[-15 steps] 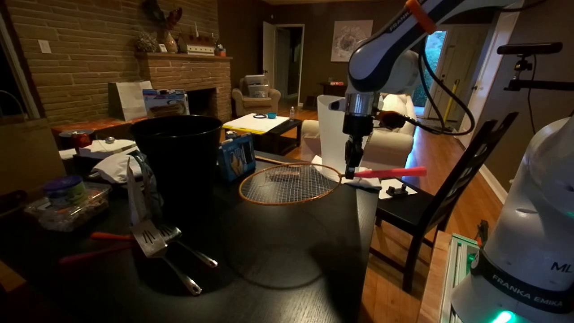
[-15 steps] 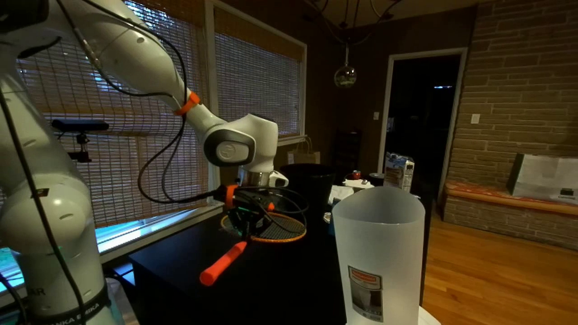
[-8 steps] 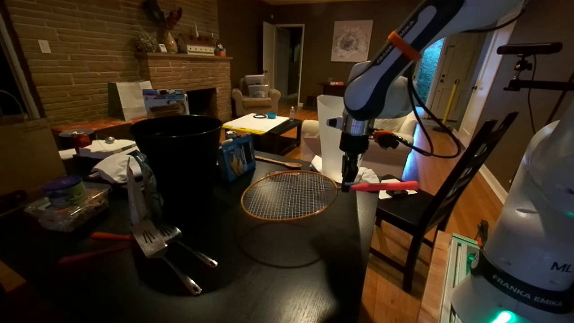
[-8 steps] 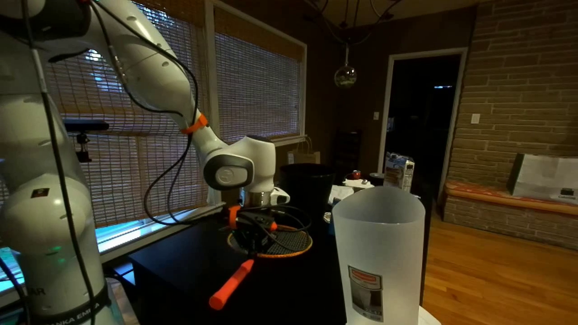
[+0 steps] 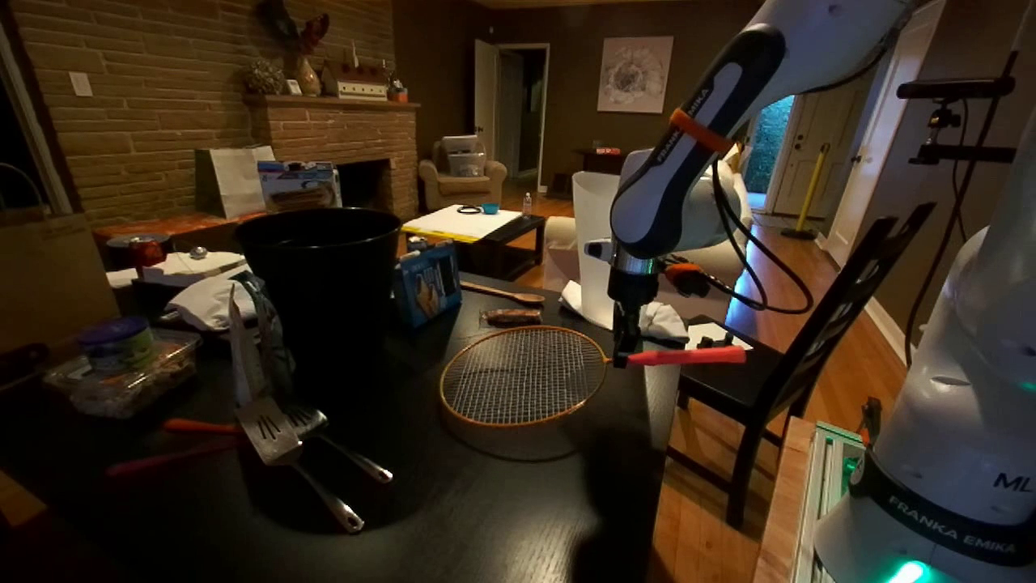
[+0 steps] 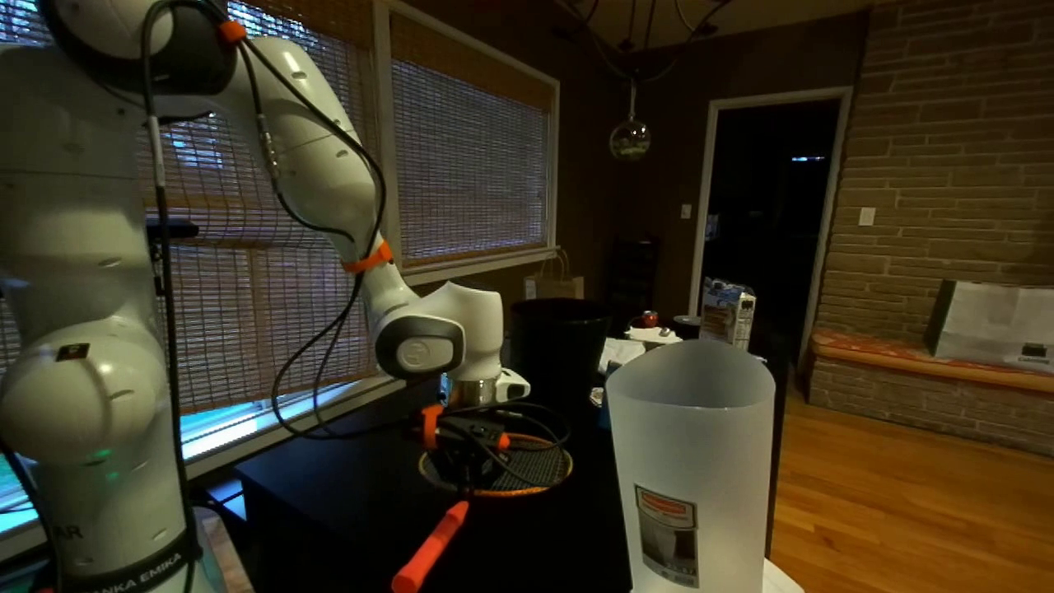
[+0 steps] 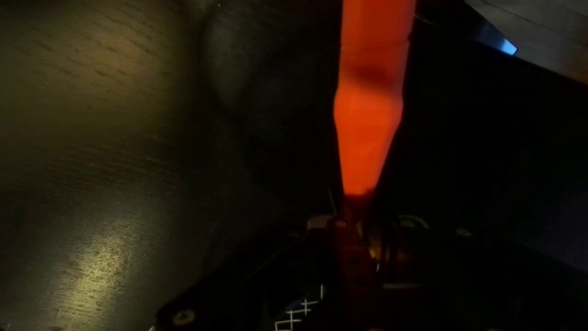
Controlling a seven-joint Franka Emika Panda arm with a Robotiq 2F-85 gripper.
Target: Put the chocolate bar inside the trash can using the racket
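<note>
Dark, dimly lit table [image 5: 518,518]. End effector [image 5: 622,357] clamped on neck of racket [image 5: 522,376], head low over table. Chocolate bar [image 5: 511,317] lies near racket head, off strings; trash can [image 5: 324,291] beyond racket head, opposite handle. Racket grasp looks done; scooping, binning bar seem left.

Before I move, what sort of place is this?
Most likely a home's living room: a brick or stone fireplace, an armchair and a low coffee table show in an exterior view.
</note>
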